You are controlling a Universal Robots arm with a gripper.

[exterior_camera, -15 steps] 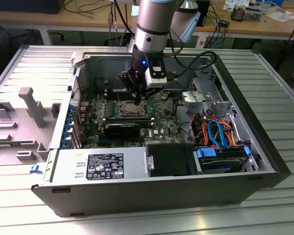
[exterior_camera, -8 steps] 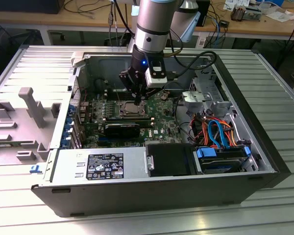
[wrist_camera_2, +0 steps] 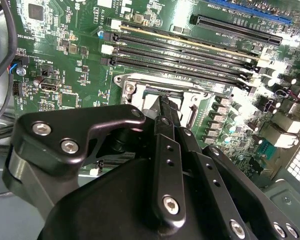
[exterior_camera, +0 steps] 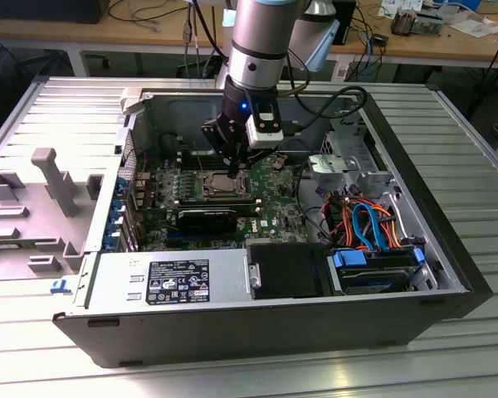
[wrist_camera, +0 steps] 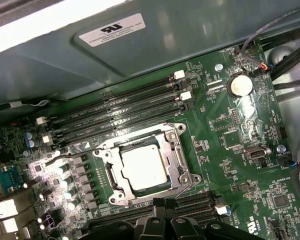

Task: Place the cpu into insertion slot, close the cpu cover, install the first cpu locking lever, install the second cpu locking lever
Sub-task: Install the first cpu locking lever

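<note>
cpu in insertion slot, cover down

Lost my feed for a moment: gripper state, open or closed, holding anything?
Gripper: fingers shut together with nothing between them, tips right above the insertion slot, where the cpu already sits under the closed cpu cover.
</note>
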